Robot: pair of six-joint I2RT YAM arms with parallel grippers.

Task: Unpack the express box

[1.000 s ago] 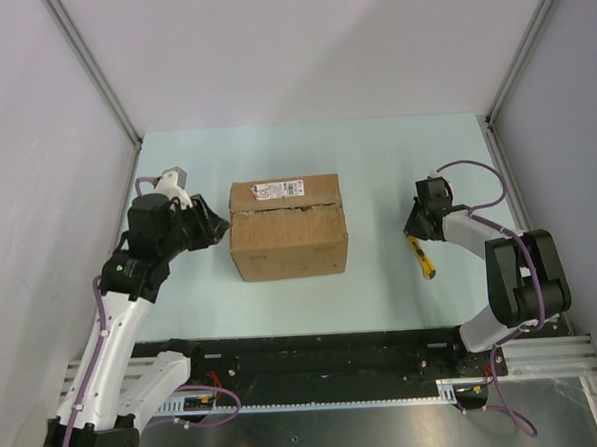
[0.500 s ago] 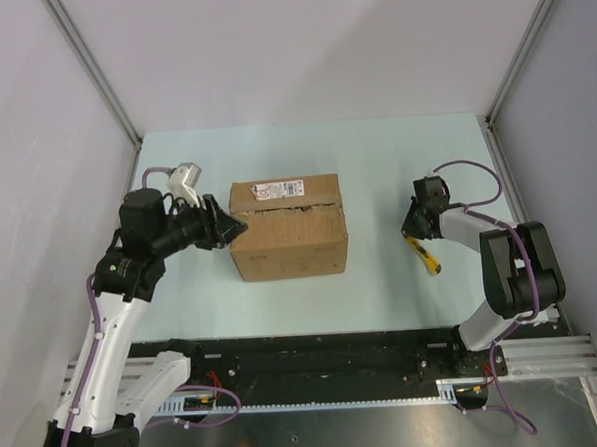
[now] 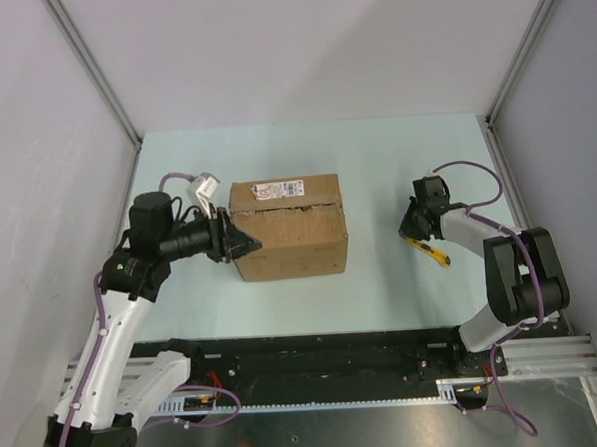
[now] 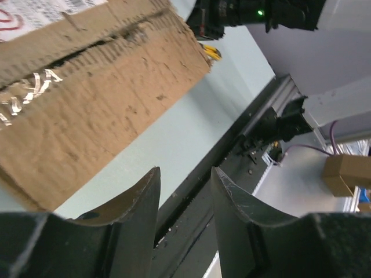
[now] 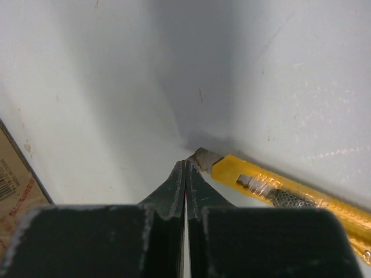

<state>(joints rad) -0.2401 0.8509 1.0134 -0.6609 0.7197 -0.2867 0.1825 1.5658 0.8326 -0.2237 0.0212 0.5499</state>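
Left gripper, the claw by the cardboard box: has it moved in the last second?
Yes. The left gripper has swung right, from left of the express box to overlap its near-left corner in the top view.

Brown corrugated cardboard express box [image 3: 287, 227] sits on the pale flat table [image 3: 305, 148], a little left of centre. White paper barcode label [image 3: 279, 189] lies on the box top, along the rear edge. Left gripper [image 3: 241, 242] is in the air at the box's front-left corner, well above the table; contact not discernible. Yellow plastic utility knife [image 3: 427, 252] lies on the table right of the box, well apart from it. Right gripper [image 3: 411, 228] is at the knife's rear end, tips just beside it.
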